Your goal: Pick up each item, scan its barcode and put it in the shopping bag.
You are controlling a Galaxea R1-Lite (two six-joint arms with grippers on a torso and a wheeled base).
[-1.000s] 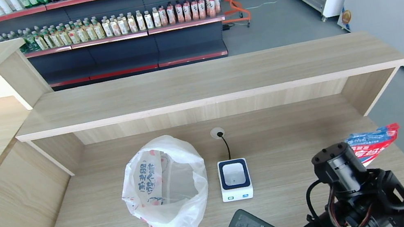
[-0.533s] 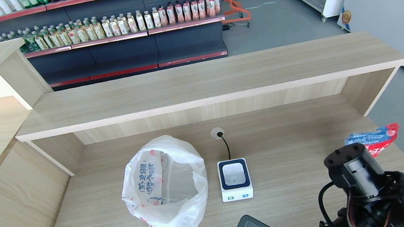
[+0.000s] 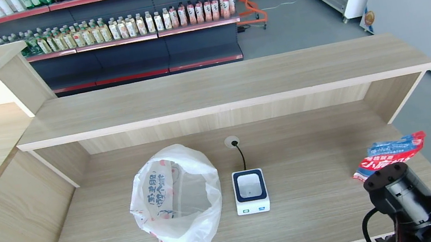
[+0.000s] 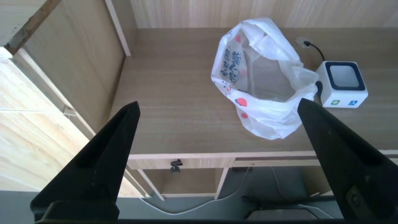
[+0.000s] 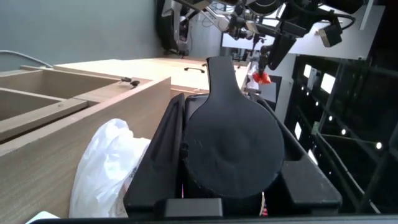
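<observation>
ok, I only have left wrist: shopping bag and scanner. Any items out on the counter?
Observer: Yes, a red and blue snack packet lies at the counter's right end, apart from the scanner.
Operator: And the right gripper?
Observer: The right gripper is shut on a dark pump bottle.
Operator: Where's it held?
Observer: Head view has the bottle's corner at the counter's near edge, roughly in front of the scanner.

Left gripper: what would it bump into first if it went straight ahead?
Probably the wooden counter, close beside the shopping bag. The left gripper is open, and depth is hard to judge.
</observation>
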